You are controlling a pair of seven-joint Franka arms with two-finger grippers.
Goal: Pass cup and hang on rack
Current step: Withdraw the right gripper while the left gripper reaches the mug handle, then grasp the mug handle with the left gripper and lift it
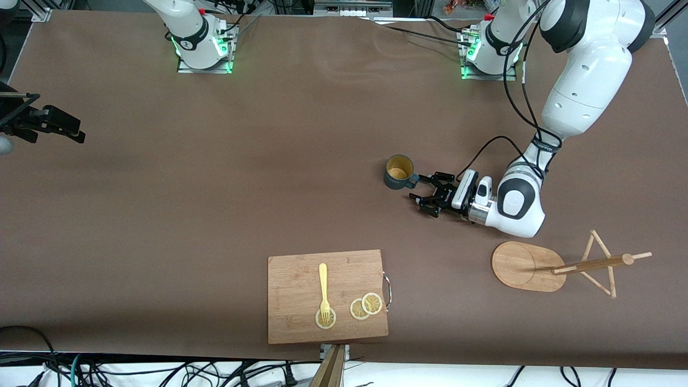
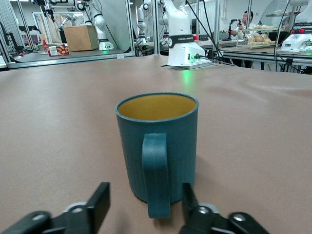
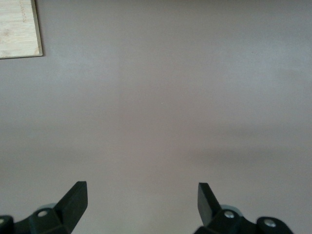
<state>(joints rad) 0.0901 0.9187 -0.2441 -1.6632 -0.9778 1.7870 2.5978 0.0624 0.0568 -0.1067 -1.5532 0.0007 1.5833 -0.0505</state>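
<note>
Front view first: nearest the camera we see a bamboo cutting board (image 1: pixel 328 296) on the brown worktop (image 1: pixel 161 215), carrying a yellow fork (image 1: pixel 323 287) whose tines rest on one lemon slice (image 1: pixel 325 318), with two more overlapping lemon slices (image 1: pixel 366 306) beside it toward the left arm's end of the board. Slightly farther from the camera and toward the left arm's end of the worktop, we find the rack (image 1: pixel 529 266) standing upright, its oval base flat on the worktop and its post and thin pegs rising above it.

Farther still, the left gripper (image 1: pixel 426 193) sits low at the worktop with its fingers released and spread wide, pointing at the cup (image 1: pixel 399 172). The cup stands upright near the middle of the worktop, its handle turned toward the gripper. In the left wrist view we see the cup (image 2: pixel 158 146) just ahead of the fingers (image 2: pixel 96 202), the handle lined up with the gap between them, and no finger touching it.

The right arm waits, its gripper (image 1: pixel 45 121) held above the worktop's edge at the right arm's end. In the right wrist view we see its fingers (image 3: pixel 75 197) spread apart with nothing between them, bare worktop below and a corner of the cutting board (image 3: pixel 18 29).
</note>
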